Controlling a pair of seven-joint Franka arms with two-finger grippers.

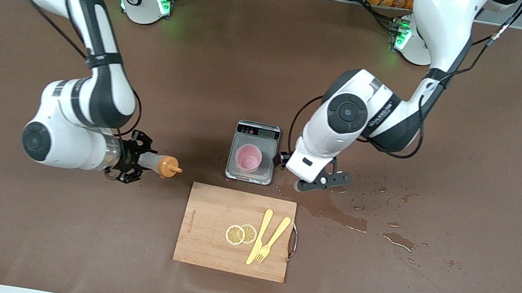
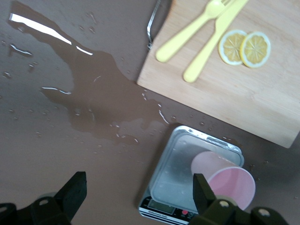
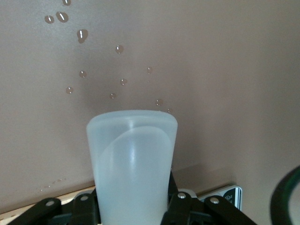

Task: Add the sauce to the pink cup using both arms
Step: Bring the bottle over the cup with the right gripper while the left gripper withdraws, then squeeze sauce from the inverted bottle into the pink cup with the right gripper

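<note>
Little writing could be read: the left arm's forearm band carried white lettering too small to make out, the cutting board (image 1: 235,231) bore a faint burned-in mark along its edge toward the right arm's end, also illegible, and the scale (image 1: 253,152) showed only a dark display strip with no readable figures. The pink cup (image 1: 248,158) stood upright on the scale's steel plate, farther from the front camera than the board. The right gripper (image 1: 135,164) pinched the sauce bottle (image 1: 159,164) by its body, holding it level above the table with the orange nozzle pointing toward the scale; in the right wrist view only the bottle's blunt translucent end (image 3: 132,164) showed, the nozzle hidden. The left gripper (image 1: 325,179) hung well above the wet table just beside the scale, its fingers (image 2: 72,192) spread wide, one fingertip overlapping the cup (image 2: 229,180) in the wrist view, contact unclear. A puddle (image 1: 334,213) spread toward the left arm's end. Two lemon slices (image 1: 241,234), a yellow knife (image 1: 259,237) and fork (image 1: 273,239) lay on the board.
</note>
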